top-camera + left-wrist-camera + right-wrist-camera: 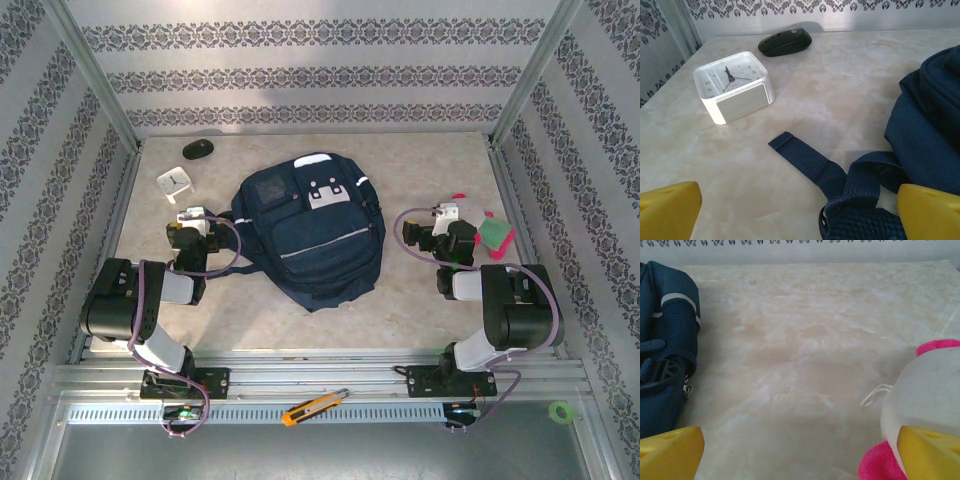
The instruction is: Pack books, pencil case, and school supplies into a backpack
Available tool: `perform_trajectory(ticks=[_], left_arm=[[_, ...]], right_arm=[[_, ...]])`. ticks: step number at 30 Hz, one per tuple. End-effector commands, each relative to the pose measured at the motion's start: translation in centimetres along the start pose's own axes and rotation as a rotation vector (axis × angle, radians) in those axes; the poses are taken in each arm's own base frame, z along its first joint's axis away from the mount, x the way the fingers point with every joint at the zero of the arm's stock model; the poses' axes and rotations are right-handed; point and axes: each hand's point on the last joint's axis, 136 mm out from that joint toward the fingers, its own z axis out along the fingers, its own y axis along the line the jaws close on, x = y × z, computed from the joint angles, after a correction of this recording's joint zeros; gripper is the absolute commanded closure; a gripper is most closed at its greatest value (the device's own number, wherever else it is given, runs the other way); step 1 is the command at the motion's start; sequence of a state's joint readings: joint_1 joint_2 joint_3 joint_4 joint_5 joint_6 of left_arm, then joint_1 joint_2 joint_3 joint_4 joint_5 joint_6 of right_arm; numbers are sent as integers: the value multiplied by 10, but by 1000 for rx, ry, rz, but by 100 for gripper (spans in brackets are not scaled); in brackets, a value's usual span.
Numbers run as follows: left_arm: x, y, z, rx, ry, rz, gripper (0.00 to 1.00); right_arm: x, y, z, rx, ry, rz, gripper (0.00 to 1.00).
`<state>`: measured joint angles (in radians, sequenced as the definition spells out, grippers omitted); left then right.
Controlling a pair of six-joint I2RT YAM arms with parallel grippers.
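The navy backpack (310, 235) lies flat in the middle of the table, front pockets up and closed as far as I can see. My left gripper (190, 216) is open at its left side; in the left wrist view the yellow fingertips (670, 210) stand wide apart over bare table, with a loose dark strap (805, 157) and the backpack's edge (925, 125) between and beyond them. My right gripper (447, 213) is open to the right of the bag (665, 340), holding nothing. The books, pencil case and school supplies are out of view.
A white square clock (172, 183) (735, 87) and a black mouse (197, 149) (785, 41) sit at the back left. A pink-green plush toy (495, 233) (930, 395) lies beside the right gripper. A yellow-orange utility knife (315, 407) rests on the front rail.
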<state>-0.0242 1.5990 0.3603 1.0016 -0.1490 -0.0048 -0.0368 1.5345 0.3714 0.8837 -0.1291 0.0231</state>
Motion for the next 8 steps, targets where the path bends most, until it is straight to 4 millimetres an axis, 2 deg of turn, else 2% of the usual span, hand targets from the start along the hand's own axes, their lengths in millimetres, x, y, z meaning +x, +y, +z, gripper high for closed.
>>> perform_trajectory(ticks=[1,8], left_arm=[[-2,-2,1,19,0,-18,1],[-2,-2,1,20,-1,-18,1]], right_arm=[[-19,5,0,-19,-66,-6,2],[-19,5,-1,-20,-68,-4,2]])
